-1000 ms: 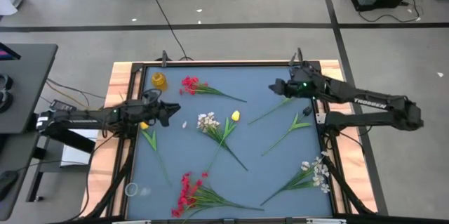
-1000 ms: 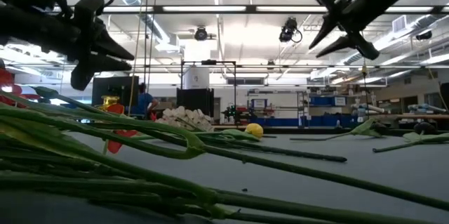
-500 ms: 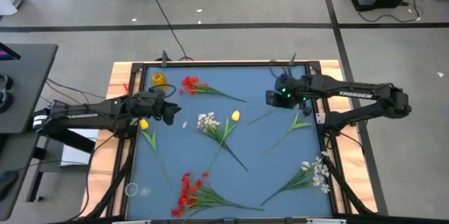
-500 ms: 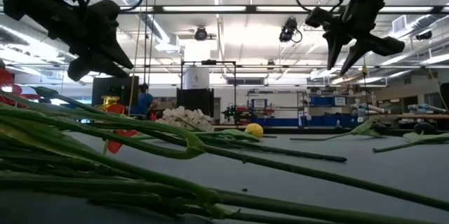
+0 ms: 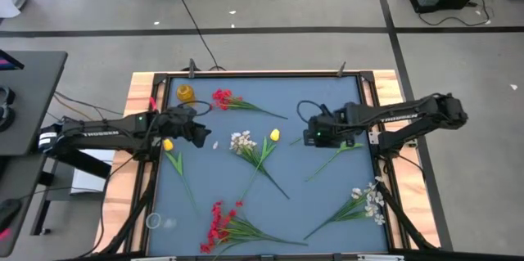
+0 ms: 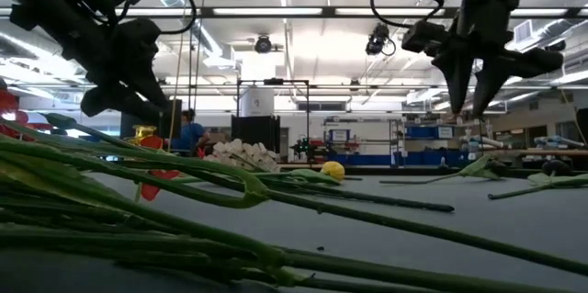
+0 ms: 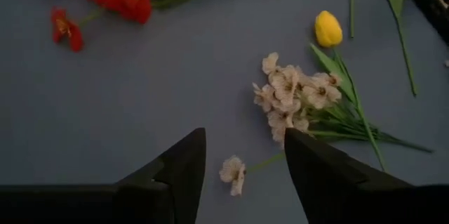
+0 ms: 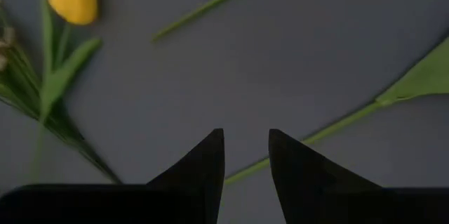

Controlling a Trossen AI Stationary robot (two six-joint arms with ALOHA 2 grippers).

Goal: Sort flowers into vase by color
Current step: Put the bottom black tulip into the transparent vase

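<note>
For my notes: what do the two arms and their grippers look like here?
Both arms are dark, jointed, with white lettering along one link. The left gripper and right gripper each end in two black, tapering, pointed fingers. A loose black cable loops at each wrist, and a small green light glows near the right gripper.

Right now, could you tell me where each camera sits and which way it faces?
High view: overhead, straight down on the table and both arms.
Low view: tabletop height, level across stems into the room; both arms hang from above.
Left wrist view: down past the left pincer at the white sprig.
Right wrist view: down past the right pincer at green stems.
Shared: both wrist views show the yellow bud.
</note>
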